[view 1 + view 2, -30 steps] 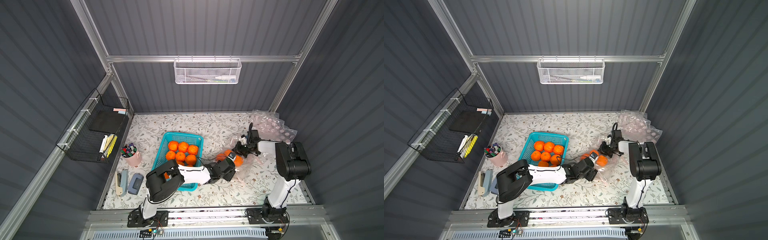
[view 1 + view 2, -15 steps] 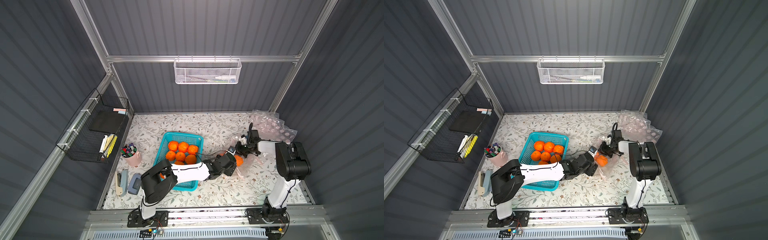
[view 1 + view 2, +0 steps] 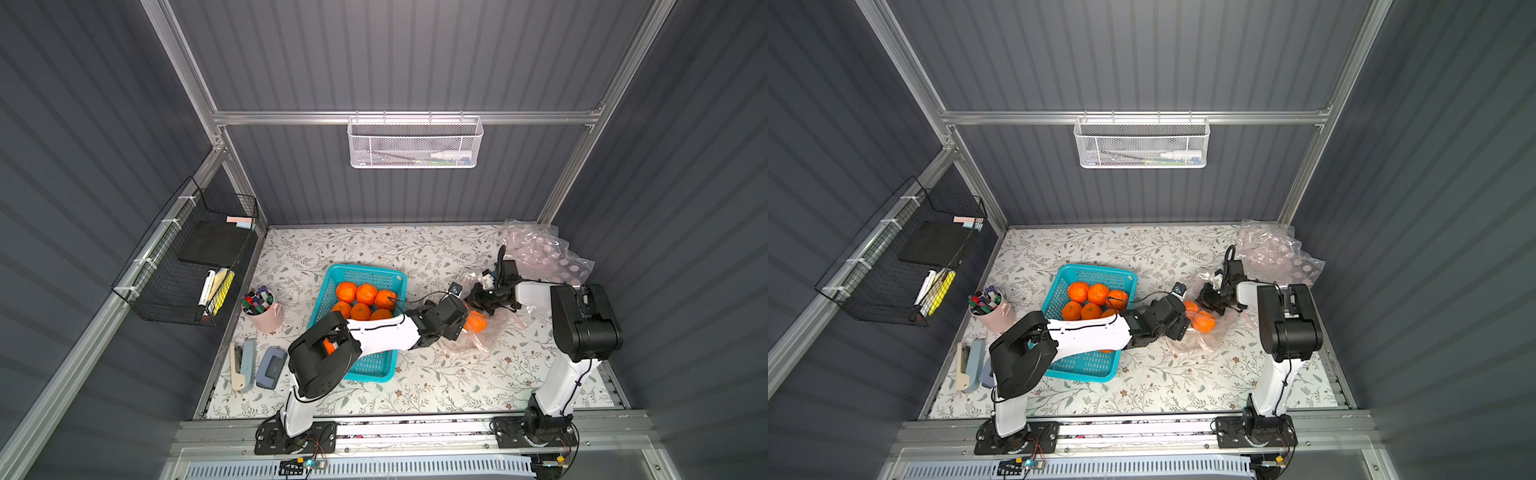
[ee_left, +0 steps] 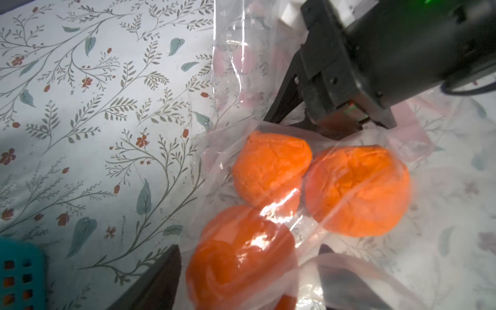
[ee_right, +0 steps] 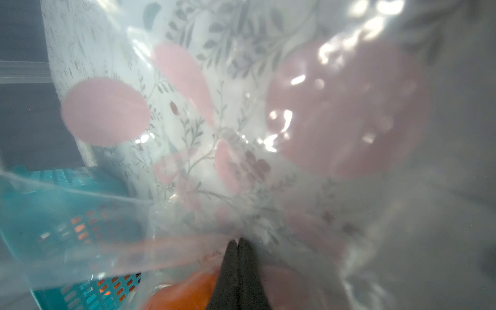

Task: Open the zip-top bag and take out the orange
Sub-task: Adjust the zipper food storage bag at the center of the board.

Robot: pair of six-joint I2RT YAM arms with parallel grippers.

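The zip-top bag (image 3: 494, 334), clear film with pink dots, lies on the flowered tabletop (image 3: 374, 245) just beside the teal basket (image 3: 365, 270), on the side toward the right arm, and both arms meet over it. Three fruits are pressed together inside it. In the left wrist view the nearest orange (image 4: 236, 257) sits under glare, with two more oranges (image 4: 357, 190) touching it just beyond. In both top views only a patch of that orange colour shows through the film between the arms. The left tool (image 4: 249, 248) has its fingers (image 4: 161, 281) well apart, one on each side of the nearest orange. One finger is over bare tabletop at the bag's edge and the other is blurred behind a fold of film. Whether either one touches the fruit cannot be told. The right tool (image 5: 237, 243) has its fingers pressed together, pinching the bag's film just above the fruit, and the film is drawn taut across its camera. Whether the bag's mouth is open cannot be told. Loose basket oranges (image 3: 365, 293) fill the far half of the basket, and the left arm reaches across its near half.
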